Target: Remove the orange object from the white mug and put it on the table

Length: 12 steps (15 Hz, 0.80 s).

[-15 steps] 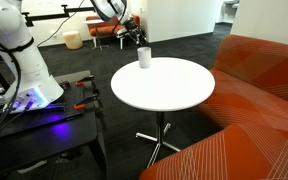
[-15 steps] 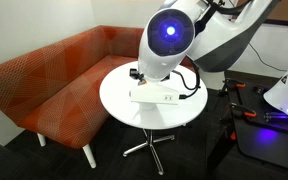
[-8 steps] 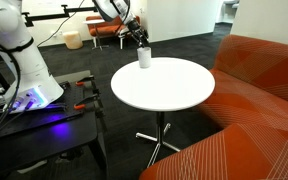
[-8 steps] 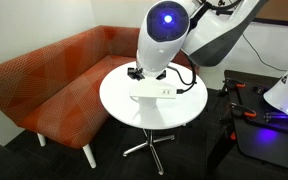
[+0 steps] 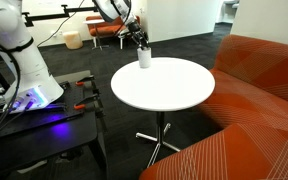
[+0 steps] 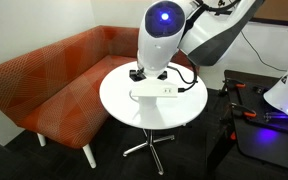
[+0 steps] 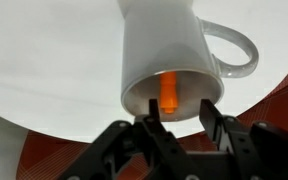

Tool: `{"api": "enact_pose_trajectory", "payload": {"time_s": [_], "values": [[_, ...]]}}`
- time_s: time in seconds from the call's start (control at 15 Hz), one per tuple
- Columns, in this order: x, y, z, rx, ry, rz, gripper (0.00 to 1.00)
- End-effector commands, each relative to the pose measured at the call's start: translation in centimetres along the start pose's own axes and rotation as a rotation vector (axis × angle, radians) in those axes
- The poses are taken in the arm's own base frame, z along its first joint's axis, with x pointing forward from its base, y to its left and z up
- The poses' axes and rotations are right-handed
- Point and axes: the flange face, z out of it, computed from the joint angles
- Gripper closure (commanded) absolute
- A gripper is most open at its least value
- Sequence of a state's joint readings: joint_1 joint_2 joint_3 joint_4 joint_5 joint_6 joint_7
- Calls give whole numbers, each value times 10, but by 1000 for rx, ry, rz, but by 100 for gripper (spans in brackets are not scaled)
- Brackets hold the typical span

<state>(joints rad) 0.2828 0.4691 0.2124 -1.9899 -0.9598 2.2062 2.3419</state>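
Step in hand: final approach for the grasp, nothing picked yet. In the wrist view, gripper [image 7: 179, 122] hovering right at the mouth of the white mug [image 7: 169, 50], fingers [image 7: 149, 128] spread apart and holding nothing. No contact visible with the orange object [image 7: 170, 92]: sitting inside the mug, standing on end against the inner wall, roughly in line with the gap between the jaws. Mug upright near the far edge of the table [image 5: 169, 90] in an exterior view, with the gripper just above it. From the opposite side, hidden behind the arm [image 6: 162, 40], so unreadable there.

Next move, as a judgement: straight descent into the mug with the tips on either side of the orange piece and clear of the rim. Then a gentle close, a vertical lift out, a shift sideways and a release onto bare tabletop. Main risk: clipping the rim and tipping or dragging the light mug, or pushing the thin piece flat against the wall instead of pinching it.

Against one second ago: lower and closer over the mug, and barely changed from half a second ago. Mug in the same spot. Arm's rounded link with the blue light slightly higher in frame.
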Motion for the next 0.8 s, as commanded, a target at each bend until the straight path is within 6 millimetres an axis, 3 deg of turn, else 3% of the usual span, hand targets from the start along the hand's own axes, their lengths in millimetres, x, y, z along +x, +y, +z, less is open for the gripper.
{"api": "enact_pose_trajectory", "payload": {"time_s": [0.0,0.73], "values": [[6,5,-3,-4,-35,-11,52],[9,0,6,-10,-48,-30,54]]}}
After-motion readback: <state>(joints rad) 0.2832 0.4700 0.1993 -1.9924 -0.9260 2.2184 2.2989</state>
